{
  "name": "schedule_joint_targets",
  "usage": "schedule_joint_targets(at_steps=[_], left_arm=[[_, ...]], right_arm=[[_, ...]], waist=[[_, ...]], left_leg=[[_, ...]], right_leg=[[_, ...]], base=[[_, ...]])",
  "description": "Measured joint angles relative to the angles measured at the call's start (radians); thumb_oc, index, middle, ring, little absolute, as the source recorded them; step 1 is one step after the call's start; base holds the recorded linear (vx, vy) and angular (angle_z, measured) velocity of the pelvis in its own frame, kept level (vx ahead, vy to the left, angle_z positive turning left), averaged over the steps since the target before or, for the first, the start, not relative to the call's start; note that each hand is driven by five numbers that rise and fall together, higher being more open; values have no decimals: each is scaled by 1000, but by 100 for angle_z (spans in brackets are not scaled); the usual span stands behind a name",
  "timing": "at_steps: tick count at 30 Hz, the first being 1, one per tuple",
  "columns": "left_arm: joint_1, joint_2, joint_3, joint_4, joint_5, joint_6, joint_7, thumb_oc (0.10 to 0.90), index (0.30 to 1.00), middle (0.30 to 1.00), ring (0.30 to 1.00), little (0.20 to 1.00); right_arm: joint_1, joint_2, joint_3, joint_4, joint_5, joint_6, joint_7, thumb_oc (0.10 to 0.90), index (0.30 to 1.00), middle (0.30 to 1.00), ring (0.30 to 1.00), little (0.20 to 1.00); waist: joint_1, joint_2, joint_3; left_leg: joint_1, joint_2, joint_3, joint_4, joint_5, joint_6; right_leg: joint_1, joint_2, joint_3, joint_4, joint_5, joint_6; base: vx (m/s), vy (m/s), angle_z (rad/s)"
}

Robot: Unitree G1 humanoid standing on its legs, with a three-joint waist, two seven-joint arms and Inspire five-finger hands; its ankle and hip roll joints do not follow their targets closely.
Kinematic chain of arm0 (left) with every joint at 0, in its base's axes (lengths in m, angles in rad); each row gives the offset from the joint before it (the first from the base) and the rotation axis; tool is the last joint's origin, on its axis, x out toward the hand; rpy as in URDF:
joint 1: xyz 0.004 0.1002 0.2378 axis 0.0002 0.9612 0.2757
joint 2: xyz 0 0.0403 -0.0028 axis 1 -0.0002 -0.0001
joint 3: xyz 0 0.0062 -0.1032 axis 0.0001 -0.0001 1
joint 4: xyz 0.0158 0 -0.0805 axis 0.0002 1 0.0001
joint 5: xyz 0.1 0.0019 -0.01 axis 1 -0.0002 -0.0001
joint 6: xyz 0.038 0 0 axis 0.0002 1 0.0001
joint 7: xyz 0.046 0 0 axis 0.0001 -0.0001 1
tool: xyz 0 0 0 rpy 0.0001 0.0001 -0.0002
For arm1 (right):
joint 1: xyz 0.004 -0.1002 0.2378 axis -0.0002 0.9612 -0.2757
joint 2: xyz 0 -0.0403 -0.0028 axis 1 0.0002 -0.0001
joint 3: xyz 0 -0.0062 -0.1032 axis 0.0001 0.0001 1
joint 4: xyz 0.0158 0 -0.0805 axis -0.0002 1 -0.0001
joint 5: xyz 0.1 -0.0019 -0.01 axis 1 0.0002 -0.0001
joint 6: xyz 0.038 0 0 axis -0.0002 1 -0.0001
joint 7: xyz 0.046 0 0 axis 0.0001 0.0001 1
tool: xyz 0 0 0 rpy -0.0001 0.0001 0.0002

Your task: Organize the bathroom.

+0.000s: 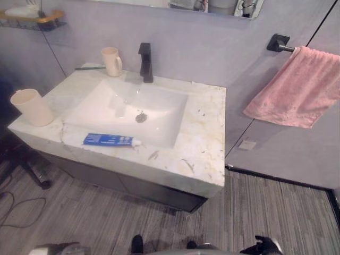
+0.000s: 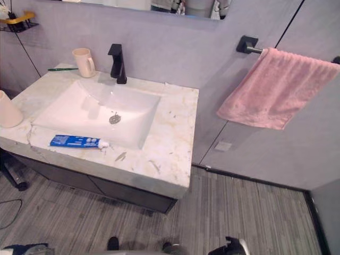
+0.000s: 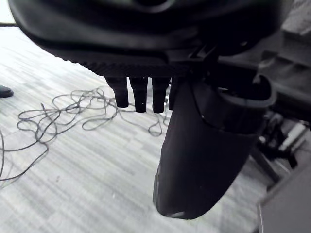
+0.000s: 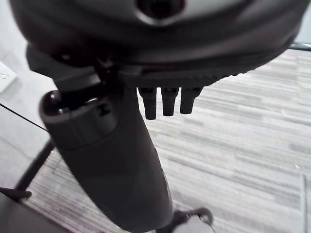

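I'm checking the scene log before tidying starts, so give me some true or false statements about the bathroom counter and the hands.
1. The toothpaste tube lies on the counter's front edge, before the basin. True.
2. The pink towel lies in the basin. False: it hangs from the wall bar.
3. A cup stands beside the black faucet. True.
4. The left hand holds the toothpaste. False: it hangs above the floor, holding nothing.
5. The right hand grips the faucet. False: it is empty, over the floor.

Soft, even light; glare on the sink (image 1: 127, 109); wrist views blurred up close.
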Motion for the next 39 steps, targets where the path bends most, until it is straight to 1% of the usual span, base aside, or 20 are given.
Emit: schedule_joint_targets(at_steps=[6,7,8,9,10,12,13,14,16,17,19,20,22,24,25,27,28,31,36,39], left_arm=[[-19,22,47,6,-48,-34,63,800,900,900,900,900],[-29,22,48,10,-50,-36,63,800,900,900,900,900],[-31,21,75,24,-53,-34,62,800,900,900,900,900],[-21,23,85,23,-53,-35,61,800,900,900,900,900],[4,31,90,12,-53,-38,60,800,900,900,900,900],[26,54,85,-8,-53,-55,61,800,900,900,900,900],[26,60,84,-8,-52,-59,61,800,900,900,900,900],[31,65,86,-13,-50,-65,60,800,900,900,900,900],[25,38,84,-23,-19,-82,46,800,900,900,900,900],[23,13,47,-23,-9,-93,46,800,900,900,900,900],[12,-17,17,-14,-4,-100,43,800,900,900,900,900],[-1,-26,6,-4,-7,-99,43,800,900,900,900,900],[2,-51,8,26,-17,-97,42,800,900,900,900,900],[-2,-83,3,22,-16,-98,33,800,900,900,900,900],[-15,-101,-2,21,-14,-98,24,800,900,900,900,900],[-59,-118,-5,20,-12,-97,21,800,900,900,900,900],[-98,-119,-39,21,-7,-95,18,800,900,900,900,900],[-126,-98,-105,-21,27,-102,19,800,900,900,900,900],[-110,-39,-107,-21,40,-102,24,800,900,900,900,900],[-66,1,-57,-18,95,-72,18,800,900,900,900,900]], right_arm=[[20,35,-2,-2,30,8,-3,800,900,900,900,900],[19,33,-4,-2,29,8,-3,800,900,900,900,900],[16,19,-6,-3,22,8,-5,800,900,900,900,900],[16,16,-4,-3,20,9,-6,800,900,900,900,900],[12,20,2,-2,7,13,0,800,900,900,900,900],[-13,29,41,-10,-16,19,19,800,900,900,900,900],[-11,31,51,-22,-15,19,21,800,900,900,900,900],[-10,33,58,-41,-14,30,21,800,900,900,900,900],[-24,20,57,-39,-14,47,19,800,900,900,900,900],[-40,2,75,-43,-14,51,18,800,900,900,900,900],[-44,-15,77,-80,-15,60,16,800,900,900,900,900],[-56,-22,77,-83,-14,60,11,800,900,900,900,900],[-78,-33,54,-99,-14,45,3,800,900,900,900,900],[-78,-62,51,-97,-14,41,-11,800,900,900,900,900],[-86,-85,46,-83,-13,41,-21,800,900,900,900,900],[-83,-102,12,-76,-14,40,-29,800,900,900,900,900],[-80,-89,-19,-61,-10,45,-33,800,900,900,900,900],[-28,-46,-17,-17,-9,56,-28,800,900,900,900,900],[1,5,-9,-12,24,75,-20,800,900,900,900,900],[-12,12,-13,-15,31,79,-21,800,900,900,900,900]], waist=[[3,-1,-3],[5,-8,4],[14,0,3],[32,-14,-4],[59,-22,-25],[84,-28,-29],[84,-38,-34],[98,-63,-39],[94,-65,-38],[98,-52,-23],[79,-65,-23],[70,-70,-6],[51,-44,4],[43,-13,1],[26,12,4],[-2,35,20],[-5,7,43],[3,-41,47],[23,-45,73],[72,-74,101]], left_leg=[[-77,-59,38,38,8,44],[-109,-68,38,109,-11,69],[-159,-63,61,281,-119,61],[-145,-58,71,290,-136,54],[-126,-42,109,258,-128,63],[-124,2,122,234,-120,52],[-118,6,117,221,-112,51],[-109,-4,110,187,-72,34],[-117,2,107,158,-65,28],[-124,20,93,167,-30,-56],[-112,42,173,154,-65,-63],[-135,82,196,270,-87,-31],[-96,222,119,428,-128,-96],[18,249,46,318,-127,-119],[60,251,94,255,-123,-120],[79,238,216,200,-188,-137],[77,185,251,192,-176,-156],[35,91,232,273,-221,-87],[-25,69,232,396,-283,-37],[11,77,311,430,-311,-22]], right_leg=[[-49,-74,-41,-72,13,19],[-50,-85,-59,-67,21,29],[-27,-89,-80,-60,35,43],[-24,-83,-84,-53,23,26],[-43,-105,-168,-23,27,-17],[-59,-51,-217,15,52,9],[-49,-39,-221,10,56,13],[-11,-25,-295,-39,58,15],[21,-13,-324,-101,75,28],[22,-10,-331,-85,78,14],[19,-43,-343,-81,78,-14],[21,-46,-354,-74,79,-20],[30,-29,-339,-66,77,-18],[15,-39,-318,-47,75,0],[-13,-51,-315,-20,73,19],[-39,-90,-326,21,77,40],[-61,-152,-321,72,75,45],[-57,-255,-293,64,171,47],[-58,-275,-271,20,339,61],[-87,-272,-388,31,434,65]], base=[[-65,202,-5],[-62,74,4],[-86,1,-12],[-94,-40,-39],[-79,-72,-63],[-35,-92,-49],[-52,-56,3],[-59,-6,32],[-147,142,51],[-171,249,51],[-66,253,54],[-47,432,31],[-83,533,0],[-108,466,-7],[-147,481,9],[-134,351,37],[-126,219,40],[-177,292,29],[-53,156,0],[20,283,-67]])
